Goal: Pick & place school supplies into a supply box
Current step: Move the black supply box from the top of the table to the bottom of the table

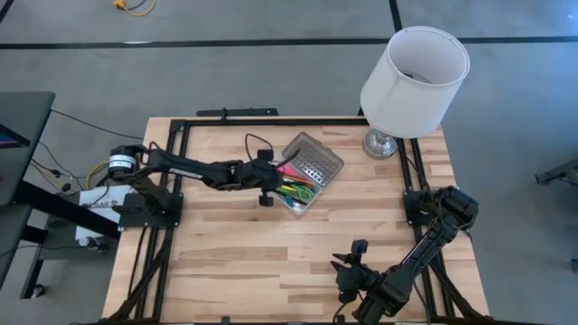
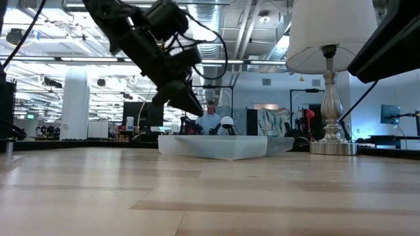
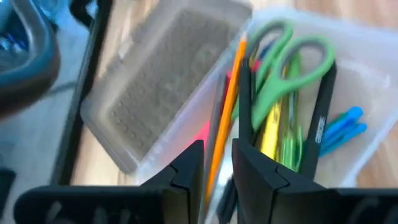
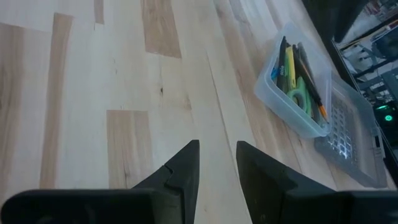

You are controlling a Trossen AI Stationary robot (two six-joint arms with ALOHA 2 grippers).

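The right claw (image 1: 348,271) waits at the near edge of the table (image 1: 235,271), well apart from the work area. In the right wrist view its two fingers (image 4: 186,165) stand apart with a narrow gap between them, and nothing lies between them; only bare wood shows beyond.

Farther back, the left claw (image 1: 271,174) hangs over the supply box (image 1: 305,200), at its left side in the high view. In the left wrist view its fingers (image 3: 189,168) are slightly parted. An orange pencil (image 3: 225,115) runs through the gap between them; whether the fingers grip it cannot be told.

The supply box is a clear plastic case that rests on the table behind centre. Its hinged grey lid (image 1: 314,160), textured with dots, lies folded open flat beside it. Inside the box lie green-handled scissors (image 3: 283,68), yellow markers (image 3: 272,127), a black pen (image 3: 322,118) and blue pens (image 3: 345,124), all lying lengthwise.

At the far right corner of the table stands a lamp with a white shade (image 1: 415,81) on a silver base (image 1: 380,143), near the open lid but not touching it.
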